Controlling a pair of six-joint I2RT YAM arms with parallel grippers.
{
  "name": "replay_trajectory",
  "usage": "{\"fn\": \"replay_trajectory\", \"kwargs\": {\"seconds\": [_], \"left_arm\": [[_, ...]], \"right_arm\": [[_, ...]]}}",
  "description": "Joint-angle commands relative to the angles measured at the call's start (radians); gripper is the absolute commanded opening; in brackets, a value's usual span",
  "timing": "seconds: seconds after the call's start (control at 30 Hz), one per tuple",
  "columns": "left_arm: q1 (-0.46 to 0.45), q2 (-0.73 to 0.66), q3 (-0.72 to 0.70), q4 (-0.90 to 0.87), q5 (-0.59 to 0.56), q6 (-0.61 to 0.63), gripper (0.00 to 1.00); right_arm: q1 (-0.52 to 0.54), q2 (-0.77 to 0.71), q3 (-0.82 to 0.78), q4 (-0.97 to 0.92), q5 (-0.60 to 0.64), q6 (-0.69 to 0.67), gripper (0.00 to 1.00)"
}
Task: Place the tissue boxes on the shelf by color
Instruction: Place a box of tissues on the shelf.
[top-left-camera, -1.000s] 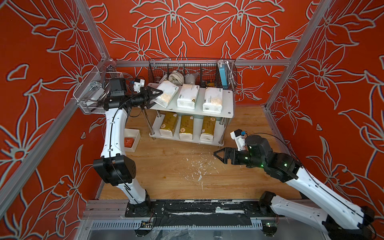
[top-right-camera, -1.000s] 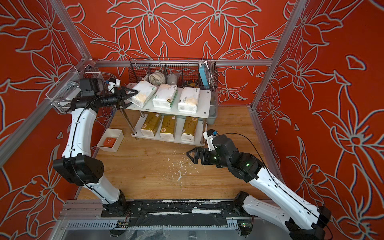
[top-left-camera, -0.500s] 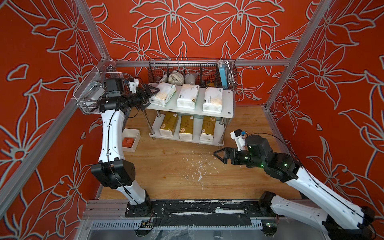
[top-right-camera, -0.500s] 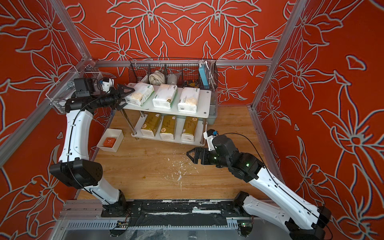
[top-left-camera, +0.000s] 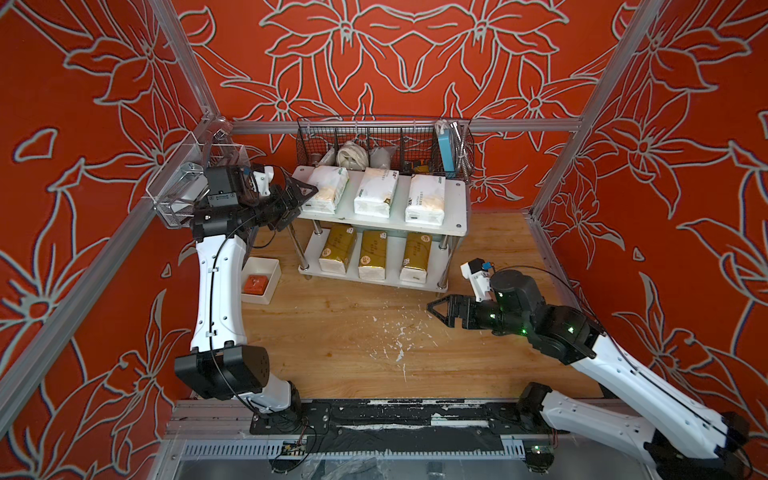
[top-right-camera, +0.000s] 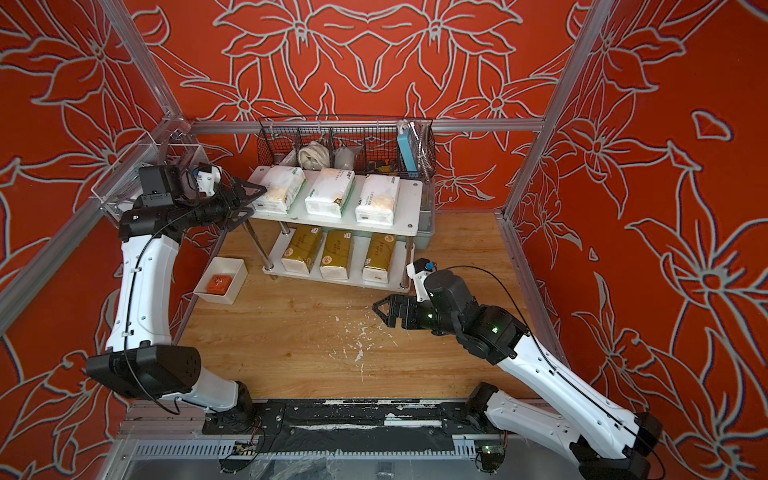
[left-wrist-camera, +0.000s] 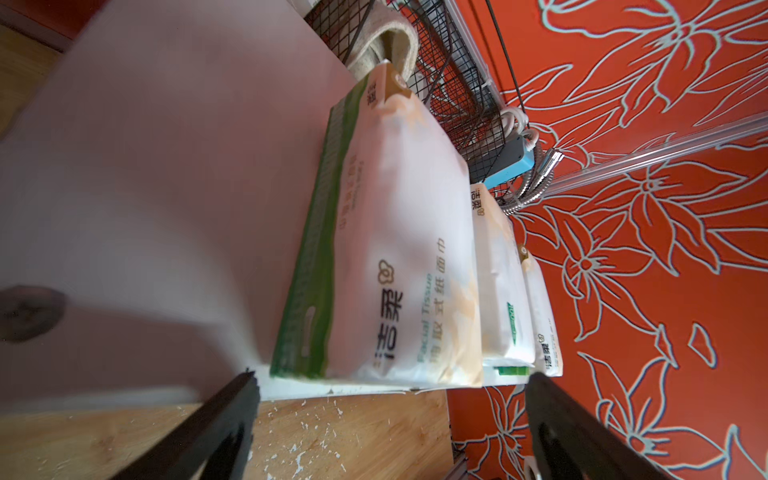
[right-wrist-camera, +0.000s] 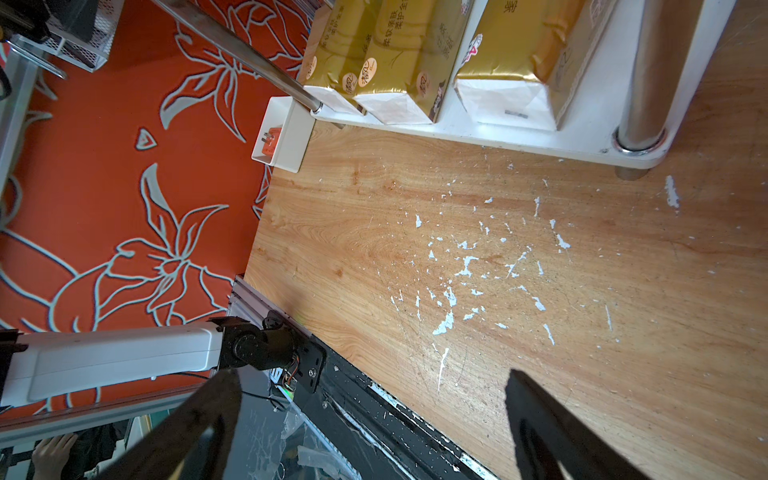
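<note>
We see three white soft tissue packs (top-left-camera: 330, 189) atop a white two-tier chrome-legged shelf (top-left-camera: 455, 195) at twelve o'clock, three shiny gold packs (top-left-camera: 374, 253) beneath; the left gripper (top-left-camera: 302, 198) at ten o'clock and the right gripper (top-left-camera: 436, 314) at four o'clock are both spread wide, holding nothing.

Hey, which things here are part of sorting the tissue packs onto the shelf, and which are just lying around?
Job: white packs, three on the top tier; gold packs, three on the bottom tier; shelf.
Lying about: wire basket behind the shelf; tray with an orange block beside it; clear bin on the side rail.
</note>
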Motion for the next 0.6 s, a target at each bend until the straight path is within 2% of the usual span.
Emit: {"fn": "replay_trajectory", "kwargs": {"seconds": [0.0, 0.2, 0.3, 0.4, 0.57], "left_arm": [[-0.002, -0.055, 0.033, -0.053, -0.121, 0.081, 0.99], [-0.012, -0.185, -0.01, -0.018, -0.221, 0.121, 0.99], [-0.04, -0.296, -0.123, 0.088, -0.256, 0.126, 0.99], [-0.105, -0.429, -0.295, 0.246, -0.369, 0.16, 0.99], [-0.195, -0.571, -0.515, 0.354, -0.524, 0.261, 0.99]], "right_arm": [[-0.001, -0.008, -0.004, -0.015, 0.042, -0.002, 0.99], [-0.006, -0.009, 0.05, -0.084, 0.134, -0.06, 0.99], [-0.019, -0.001, 0.107, -0.146, 0.226, -0.13, 0.99], [-0.047, 0.008, 0.161, -0.212, 0.359, -0.2, 0.99], [-0.141, -0.05, 0.125, -0.184, 0.566, -0.309, 0.99]]}}
